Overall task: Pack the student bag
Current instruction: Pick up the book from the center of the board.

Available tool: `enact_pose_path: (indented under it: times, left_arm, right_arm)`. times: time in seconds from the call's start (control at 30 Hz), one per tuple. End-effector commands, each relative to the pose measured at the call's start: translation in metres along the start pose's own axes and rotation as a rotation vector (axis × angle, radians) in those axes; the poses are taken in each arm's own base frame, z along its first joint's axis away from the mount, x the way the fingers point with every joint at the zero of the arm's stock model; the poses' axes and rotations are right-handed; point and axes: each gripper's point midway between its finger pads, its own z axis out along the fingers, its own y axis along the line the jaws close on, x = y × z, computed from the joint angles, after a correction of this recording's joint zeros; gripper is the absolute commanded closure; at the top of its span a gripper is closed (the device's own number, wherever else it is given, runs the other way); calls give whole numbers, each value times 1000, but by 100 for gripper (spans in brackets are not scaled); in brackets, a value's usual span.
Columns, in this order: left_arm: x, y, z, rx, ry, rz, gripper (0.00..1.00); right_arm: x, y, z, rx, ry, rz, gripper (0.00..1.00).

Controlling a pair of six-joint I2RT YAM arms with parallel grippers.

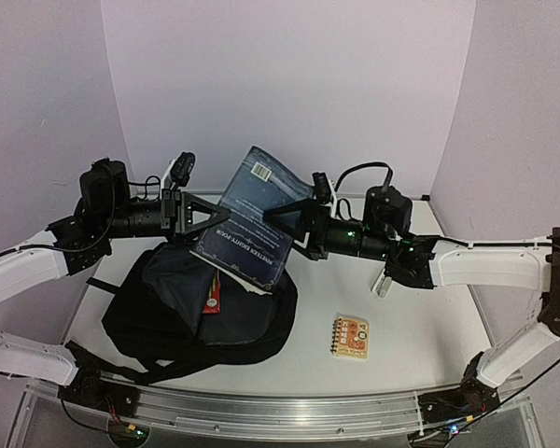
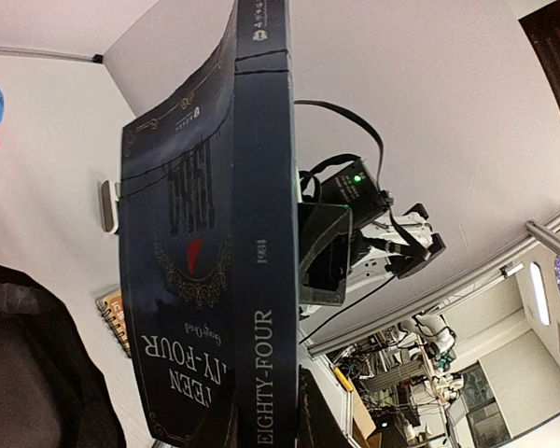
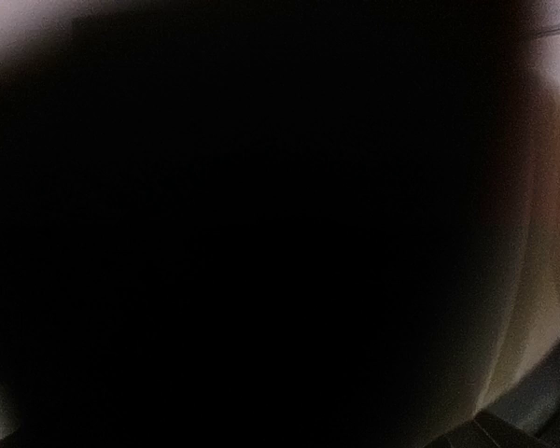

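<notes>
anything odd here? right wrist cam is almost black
Probably not a fault: the book seems to sit right against that lens. It hangs tilted between the left gripper and right gripper, lower corner at the student bag mouth. Its cover bows in the left wrist view. Nothing spilled.

"EIGHTY-FOUR" on the dark-blue book (image 2: 261, 280) spine, "EEN" on its front cover

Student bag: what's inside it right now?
A small red item shows at the mouth of the student bag. The blue book overhead and folded fabric hide the rest of the interior.
</notes>
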Motion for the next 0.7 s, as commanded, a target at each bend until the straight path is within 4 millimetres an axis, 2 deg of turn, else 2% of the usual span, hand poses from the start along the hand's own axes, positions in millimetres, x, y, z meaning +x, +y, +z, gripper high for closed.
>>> enact_pose_path:
  times: [0.0, 0.13, 0.33, 0.53, 0.6, 0.67]
  left_arm:
    - [-37, -91, -21, 228, -121, 221, 100]
    - [-38, -98, -23, 253, -125, 231, 100]
    - [-37, -101, -27, 265, -137, 247, 100]
    - [-40, -106, -27, 278, -146, 249, 100]
    - [-41, -107, -26, 285, -137, 246, 100]
    - [-42, -110, -25, 273, -118, 254, 100]
  right_arm:
    - [-10, 58, 2, -255, 3, -58, 2]
    - [-10, 62, 10, -297, 18, -60, 2]
    - [-8, 83, 14, -413, 40, -55, 2]
    - [-1, 86, 21, -443, 53, -45, 2]
    - [-5, 78, 25, -403, 28, -26, 2]
    - [-10, 57, 26, -305, -15, -23, 2]
